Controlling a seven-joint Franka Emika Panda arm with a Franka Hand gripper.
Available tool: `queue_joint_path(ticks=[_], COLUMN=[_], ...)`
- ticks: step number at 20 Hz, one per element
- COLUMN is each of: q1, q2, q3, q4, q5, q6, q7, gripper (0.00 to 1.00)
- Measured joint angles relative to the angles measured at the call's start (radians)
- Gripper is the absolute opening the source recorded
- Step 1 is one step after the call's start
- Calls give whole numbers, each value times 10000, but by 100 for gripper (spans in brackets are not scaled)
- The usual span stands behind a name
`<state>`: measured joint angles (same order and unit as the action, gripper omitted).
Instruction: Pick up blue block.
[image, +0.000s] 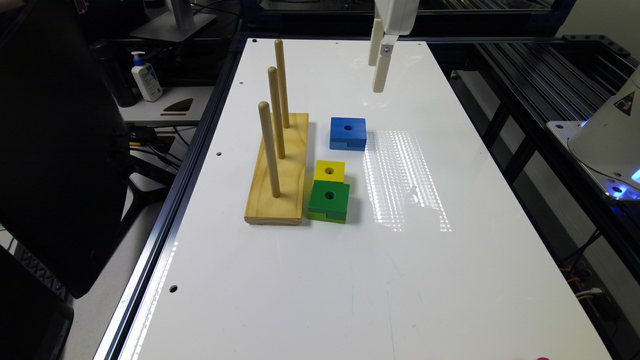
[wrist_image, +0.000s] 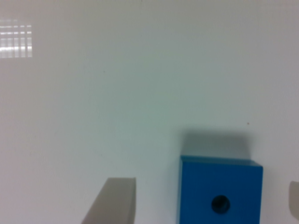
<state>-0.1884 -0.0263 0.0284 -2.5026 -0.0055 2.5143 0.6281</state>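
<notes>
Nearest the wrist camera, the blue block (wrist_image: 220, 191) is seen lying flat on the white table (wrist_image: 117, 84), its lower part cut off by the picture's edge, so that its full outline cannot be made out there. Its round centre hole (wrist_image: 220, 203) faces upward. Pale fingertips (wrist_image: 114, 200) are seen on either side of it, well spread and touching nothing; the second is cut off at the picture's border.

From the exterior view, the blue block (image: 348, 133) is found near the table's middle, flat, its notched edge turned toward the camera. Being square, it shows no long axis. The gripper (image: 378, 67) hangs above the table (image: 450, 280), beyond the block and apart from it.

Nearer the camera a yellow block (image: 329, 171) and a green block (image: 328, 201) lie touching each other. To the exterior view's left a wooden base (image: 280, 185) carries three upright pegs (image: 269, 148)
</notes>
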Motion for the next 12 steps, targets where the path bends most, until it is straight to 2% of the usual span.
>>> queue_joint_path(ticks=[4,7,9,12], q1=[-2,-3,-3,-4], q2=[583,1063,1308,1544], q3=[130,152,153,154], q4=[622,1057,1212,1288], q5=[2,2,2,2], q6=[0,-1,1,60], q7=[48,50,49,49], gripper=[100,100,100,100])
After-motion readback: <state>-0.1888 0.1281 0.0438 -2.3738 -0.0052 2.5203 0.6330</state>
